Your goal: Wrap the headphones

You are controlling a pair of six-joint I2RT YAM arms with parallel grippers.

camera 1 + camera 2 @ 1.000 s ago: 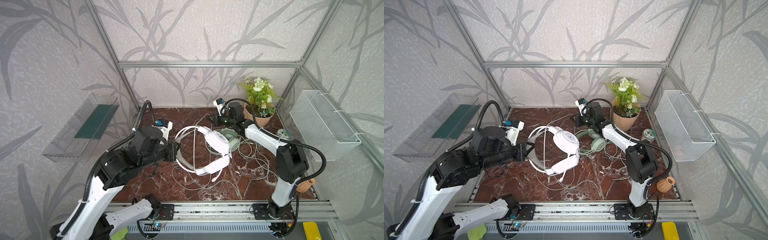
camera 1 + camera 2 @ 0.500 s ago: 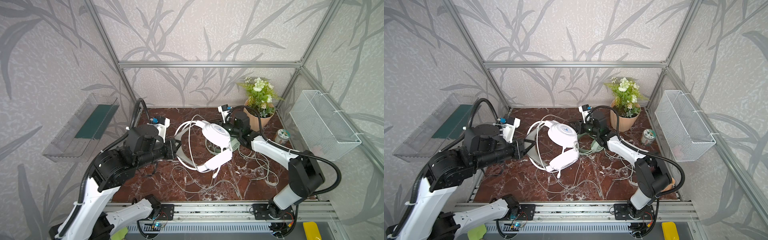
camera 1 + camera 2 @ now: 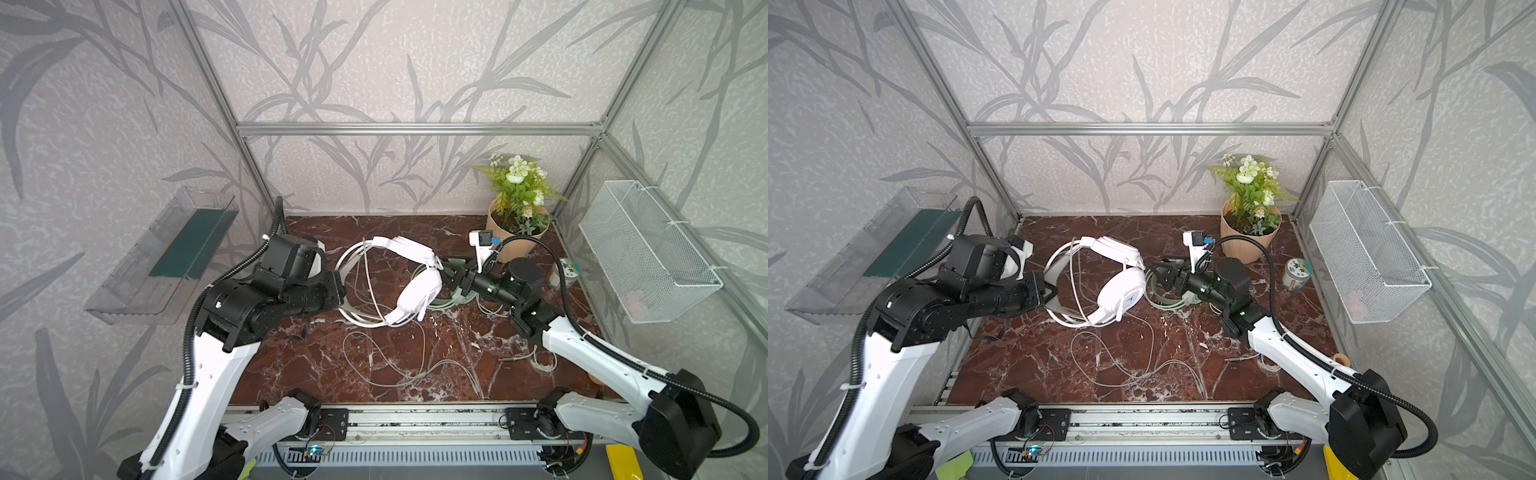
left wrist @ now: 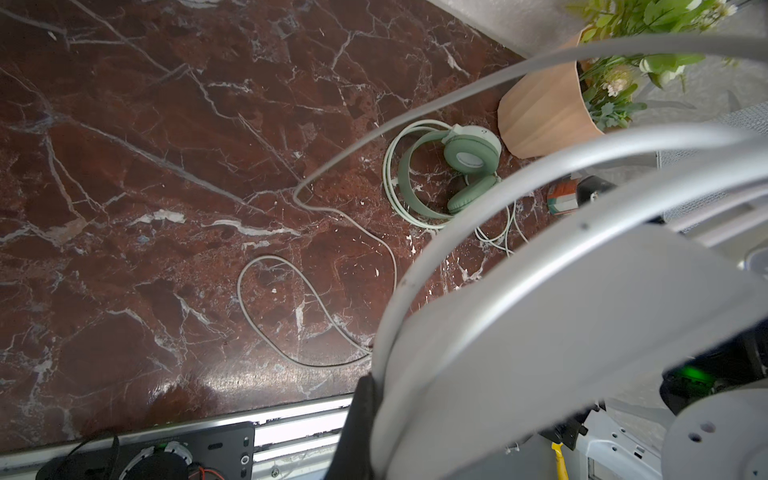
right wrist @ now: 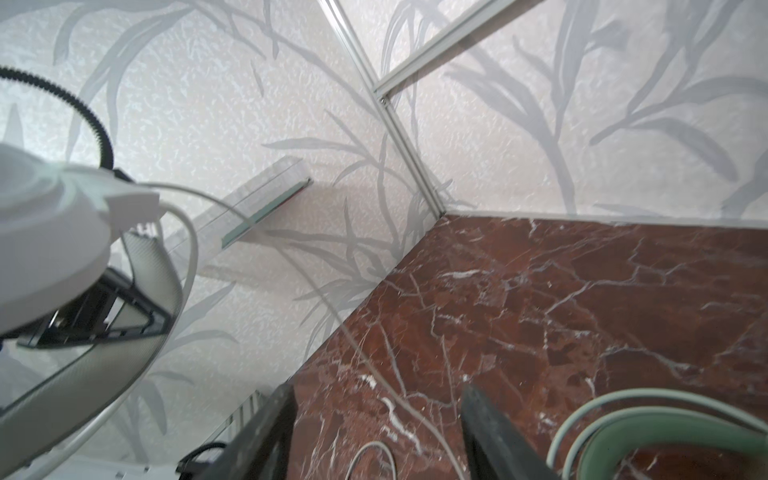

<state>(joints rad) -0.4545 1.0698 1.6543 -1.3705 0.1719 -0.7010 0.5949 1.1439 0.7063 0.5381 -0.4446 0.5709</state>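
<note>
While left gripper (image 3: 1052, 293) clamps white headset (image 3: 419, 286) by headband, raised, well apart from plant pot (image 3: 515, 243), right gripper (image 3: 1158, 274) stands spread, empty. Wrapping seemingly barely begun: cable (image 4: 240, 286) mostly loose on floor. Mint headset (image 4: 471, 151) just beside pot, unwrapped.

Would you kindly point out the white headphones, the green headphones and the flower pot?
white headphones (image 3: 1125, 286): in a top view, on the round ear cup.
green headphones (image 4: 471, 153): left wrist view, on an ear cup's outer face.
flower pot (image 4: 544, 120): left wrist view, on its ribbed side wall.
</note>
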